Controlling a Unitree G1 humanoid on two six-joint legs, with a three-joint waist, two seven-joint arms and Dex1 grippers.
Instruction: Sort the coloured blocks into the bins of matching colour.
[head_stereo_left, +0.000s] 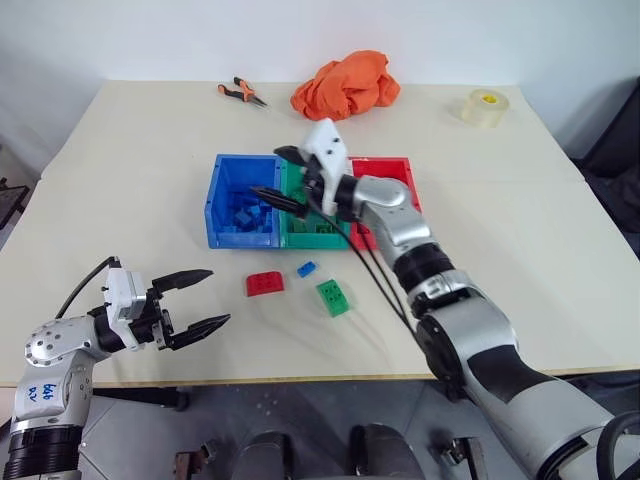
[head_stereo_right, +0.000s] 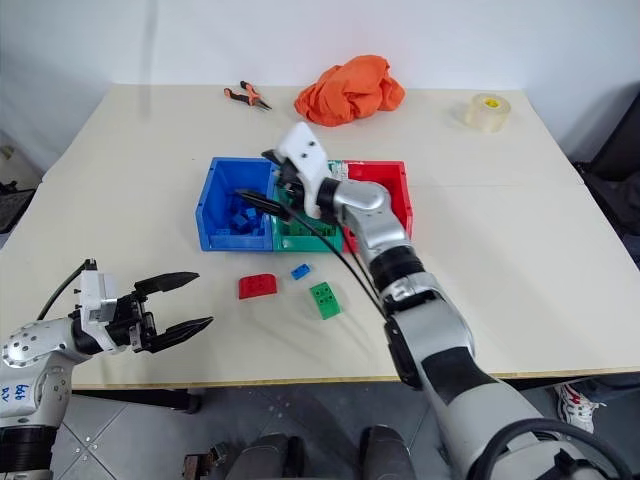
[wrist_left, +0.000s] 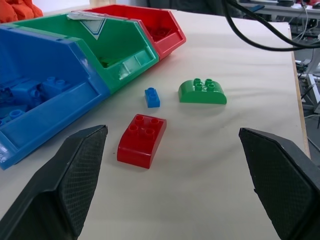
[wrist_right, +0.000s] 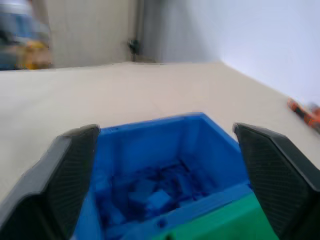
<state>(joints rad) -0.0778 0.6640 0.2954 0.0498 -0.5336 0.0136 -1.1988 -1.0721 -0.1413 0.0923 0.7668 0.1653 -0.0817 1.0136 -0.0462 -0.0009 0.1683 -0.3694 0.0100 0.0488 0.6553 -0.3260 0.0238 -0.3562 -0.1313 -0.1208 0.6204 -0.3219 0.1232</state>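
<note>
On the beige tabletop (head_stereo_left: 150, 150): red (head_stereo_left: 265, 283), small blue (head_stereo_left: 307, 268) and green studded bricks (head_stereo_left: 333, 297) unsorted before the joined bins (head_stereo_left: 213, 215) — blue bricks (head_stereo_left: 250, 213) already binned. Right gripper (head_stereo_left: 283, 176) spread empty over blue bin; left gripper (head_stereo_left: 196, 299) agape.

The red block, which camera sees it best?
The left wrist view: the red block lies big and close, studs showing. Both eye views show it small, on the table before the bins.

Both end effectors, left (head_stereo_left: 200, 298) and right (head_stereo_left: 283, 172), gape empty, arms extended.
</note>
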